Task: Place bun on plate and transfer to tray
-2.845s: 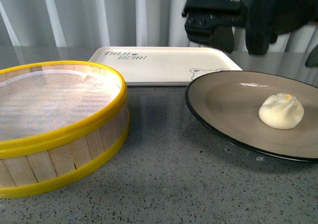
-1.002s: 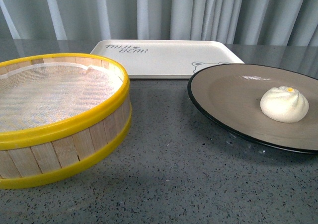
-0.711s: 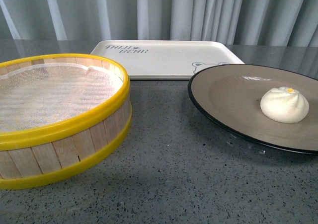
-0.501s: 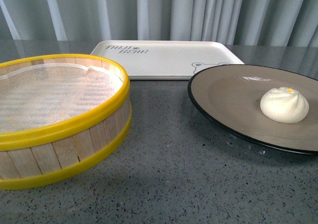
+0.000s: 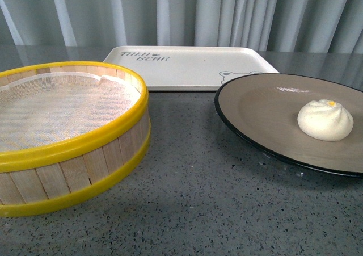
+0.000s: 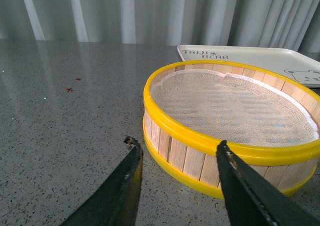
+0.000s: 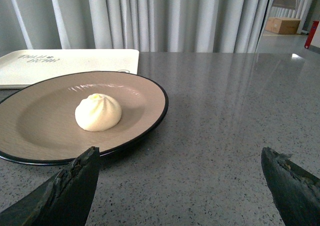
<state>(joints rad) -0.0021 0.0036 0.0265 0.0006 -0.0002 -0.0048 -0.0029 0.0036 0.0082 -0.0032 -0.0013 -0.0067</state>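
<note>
The left tool (image 6: pixel 177 145) hangs with its jaws apart, empty, just short of the yellow-rimmed steamer basket (image 5: pixel 62 131) at 9 o'clock on the tabletop (image 5: pixel 198 199). The tray (image 5: pixel 187 66) lies at 12 o'clock. The plate (image 5: pixel 255 105) sits at 3 o'clock, with the bun (image 5: pixel 325 120) on its 3 o'clock half. The right tool (image 7: pixel 180 152) gapes wide, empty, near the plate.

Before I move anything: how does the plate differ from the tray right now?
Shape: the plate is round, the tray rectangular with rounded corners. Colour: the plate is grey-brown with a black rim, the tray cream-white with dark lettering and a bear drawing. Load: the plate holds the bun, the tray shows nothing on it. Both are shallow, rimmed, and lie flat on the grey table.
</note>
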